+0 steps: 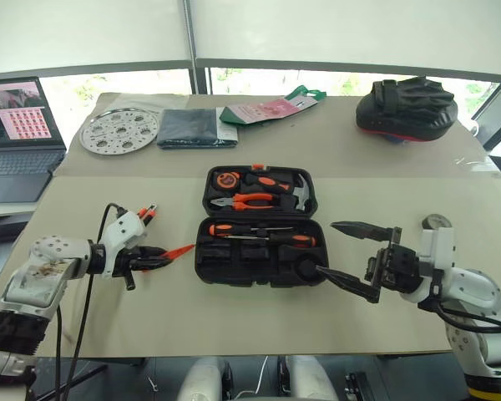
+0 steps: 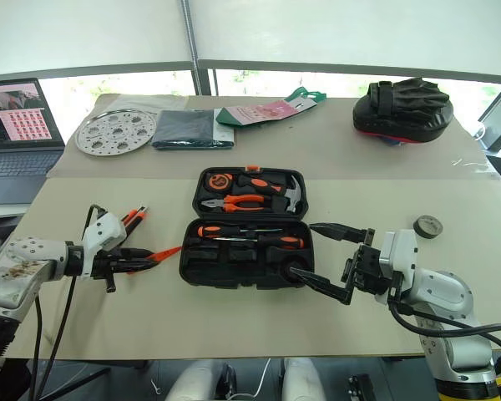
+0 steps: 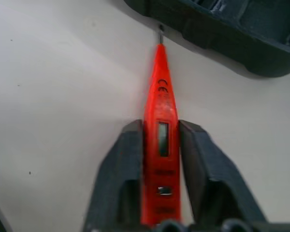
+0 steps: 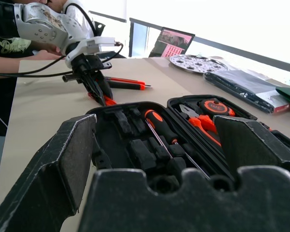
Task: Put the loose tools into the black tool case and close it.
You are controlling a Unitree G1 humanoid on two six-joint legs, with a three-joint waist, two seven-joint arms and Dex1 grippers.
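Tools for the black tool case (image 1: 259, 225) lay partly on the table (image 1: 108, 317), partly inside the case already. At far left a laptop (image 1: 17, 125) sat off the table's edge, with a perforated metal disc (image 1: 119, 131) and a dark folded cloth (image 1: 188, 128) further back. The left gripper (image 1: 150, 260) was clenched on the small all-orange screwdriver (image 3: 160, 140), its fingers (image 3: 121, 179) pressed against both flanks of the handle; the metal tip lay low over the table, just beside the case's left wall. An orange-and-black utility knife (image 4: 128, 83) lay on the table just behind that gripper. In the middle the case stood open flat: its far half held pliers (image 1: 246, 201), a hammer (image 1: 294, 192) and a round tape measure (image 1: 227, 179), its near half two long screwdrivers (image 1: 263, 235) in their slots, and an empty round recess sat in the near right corner. The right gripper (image 1: 351, 255) hovered released at the case's right end, jaws spread wide, the nearer finger close by the recess. Behind it lay a small round grey object (image 2: 428, 225), and far back a black padded mitt (image 1: 407, 106).
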